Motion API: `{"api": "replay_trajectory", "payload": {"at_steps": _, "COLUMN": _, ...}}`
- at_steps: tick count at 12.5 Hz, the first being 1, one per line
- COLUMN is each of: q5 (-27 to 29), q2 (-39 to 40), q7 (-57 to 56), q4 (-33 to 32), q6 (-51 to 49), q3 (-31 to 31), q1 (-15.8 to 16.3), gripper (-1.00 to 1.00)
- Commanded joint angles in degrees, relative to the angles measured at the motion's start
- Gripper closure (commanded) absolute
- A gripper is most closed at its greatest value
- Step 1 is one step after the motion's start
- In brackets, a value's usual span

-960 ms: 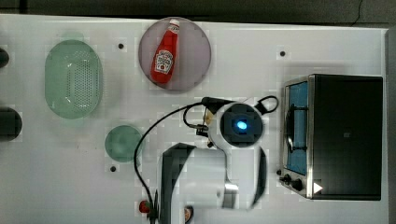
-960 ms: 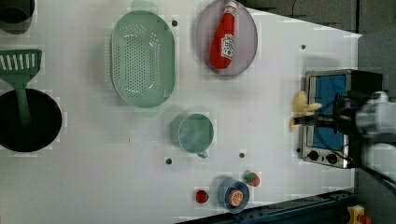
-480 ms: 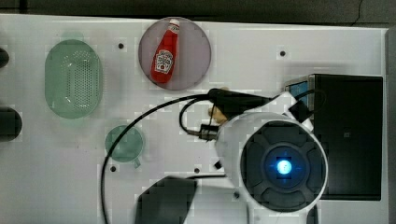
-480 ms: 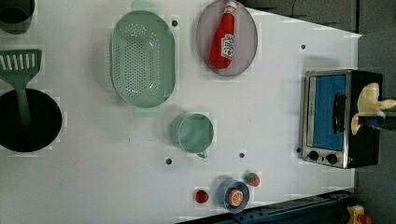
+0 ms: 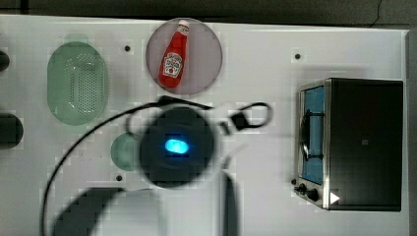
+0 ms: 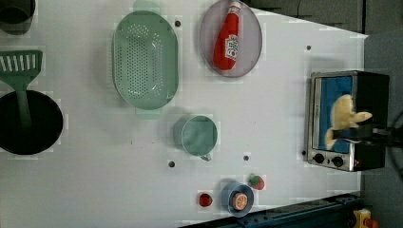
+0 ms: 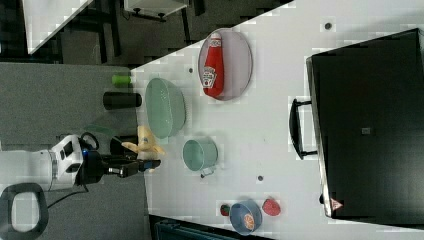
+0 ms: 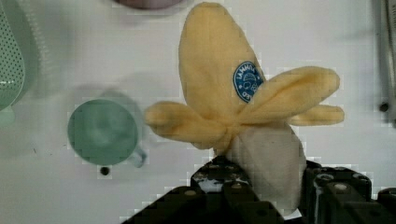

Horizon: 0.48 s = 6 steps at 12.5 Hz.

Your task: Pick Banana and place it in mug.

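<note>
My gripper (image 8: 271,184) is shut on the lower pale end of the banana (image 8: 219,88), a soft yellow plush with peeled flaps and a blue sticker, held well above the table. The teal-green mug (image 8: 102,131) stands upright on the white table, apart from the banana. In the left view the banana (image 6: 341,118) hangs in front of the toaster oven, clamped in the gripper (image 6: 363,134), far from the mug (image 6: 197,135). In the right view the banana (image 7: 145,140) and the gripper (image 7: 142,165) are to the left of the mug (image 7: 199,154). In the top view my arm hides part of the mug (image 5: 121,152).
A pale-green colander (image 6: 145,59) sits beyond the mug. A ketchup bottle (image 6: 227,42) lies on a grey plate (image 6: 249,45). The toaster oven (image 5: 364,142) stands at the top view's right. A blue dish (image 6: 236,199) with an orange slice is near the table's edge.
In the top view my arm has swung left from beside the toaster oven and now hangs over the mug's edge. The banana has stayed in the gripper throughout.
</note>
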Motion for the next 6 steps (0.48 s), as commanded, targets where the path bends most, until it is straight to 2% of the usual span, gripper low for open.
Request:
{"api": "replay_trajectory", "payload": {"at_steps": 1, "q5": 2.57, "q2": 4.42, "q7": 17.16, "q4": 0.5, "q6": 0.65, "q3": 8.73, "q1": 3.1, "gripper": 0.38}}
{"api": "replay_trajectory", "payload": {"at_steps": 6, "q5": 2.57, "q2": 12.29, "q7": 28.97, "q4": -2.68, "q6": 14.84, "q3": 17.06, "q1": 3.24, "gripper": 0.38}}
